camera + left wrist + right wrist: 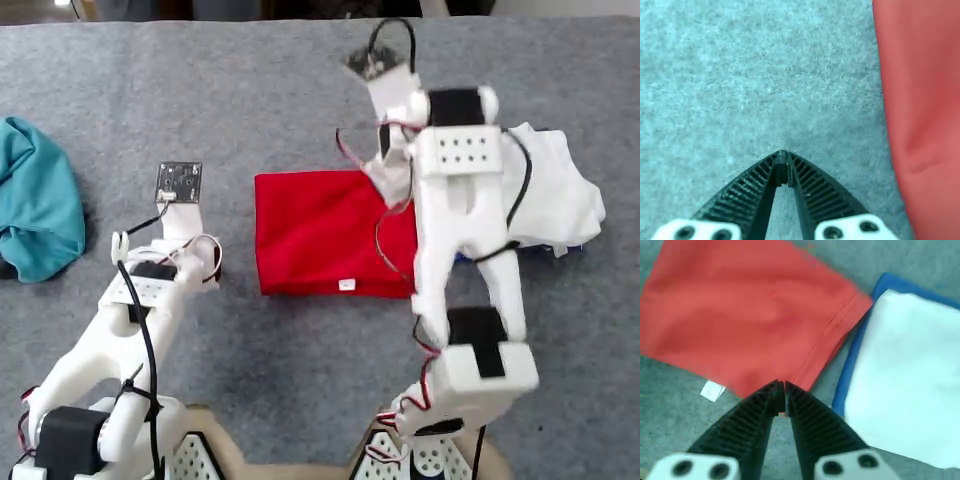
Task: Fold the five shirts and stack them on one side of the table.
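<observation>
Surface: grey, fuzzy cloth-covered table [250, 90].

Item 1: folded, rectangular red shirt [320, 230] lies flat near the table's middle, between the two arms. A small white tag [345, 285] sits at its near edge, the edge facing the arm bases.

Item 2: loosely piled white shirt [555, 190] lies to the robot's right of the red shirt, just beside it. In the right wrist view it rests on top of a blue garment [855, 370], which shows as a narrow border along the white shirt's edge. That blue border lies right against the red shirt's hemmed corner; whether they touch, cannot tell.

Item 3: crumpled teal shirt [35, 200], unfolded, in a heap at the table's far left, well apart from the others.

Left gripper [781, 161]: black ribbed fingers pressed together at the tips, nothing between them. It is over bare grey table, with the red shirt's side edge near it on one side. In the high view the left arm [130, 310] stands to the left of the red shirt, not over it.

Right gripper [780, 396]: black ribbed fingers pressed together, nothing visibly pinched. The tips are in the air above the right part of the red shirt. Contact with the cloth: none. In the high view the white right arm [465, 230] reaches over the red shirt's right edge, covering the strip between the red and white shirts.
</observation>
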Robot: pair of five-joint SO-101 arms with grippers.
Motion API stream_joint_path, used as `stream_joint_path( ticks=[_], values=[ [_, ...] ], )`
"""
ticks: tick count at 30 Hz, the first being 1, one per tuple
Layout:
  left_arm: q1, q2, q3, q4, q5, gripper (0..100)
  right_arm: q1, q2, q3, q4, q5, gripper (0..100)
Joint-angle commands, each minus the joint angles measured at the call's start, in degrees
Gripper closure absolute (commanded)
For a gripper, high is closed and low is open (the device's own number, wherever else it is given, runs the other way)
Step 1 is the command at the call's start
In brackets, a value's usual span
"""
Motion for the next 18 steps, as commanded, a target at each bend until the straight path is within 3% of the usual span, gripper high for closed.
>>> stream_joint_path(
  ticks=[1, 6, 9, 15, 18],
  values=[
    [0.48, -1.49, -9.27, 3.43, -0.09, 97, 1.58, -6.55, 18.86, -11.6, 0.62, 98.5],
    [5.14, -0.35, -23.34, 10.02, 0.26, 97, 3.96, -7.16, 35.91, -22.95, 0.35, 98.5],
    [8.31, 5.1, -28.18, 8.26, 0.26, 97, 5.8, -7.43, 41.89, -28.13, 0.18, 98.5],
    [10.95, 30.33, -38.9, 0.97, 2.2, 97, 7.03, -7.52, 47.34, -34.9, 0.26, 98.5],
    [11.03, 43.6, -47.87, 2.64, 3.87, 97, 7.12, -7.69, 47.16, -34.9, 0.26, 98.5]
  ],
)
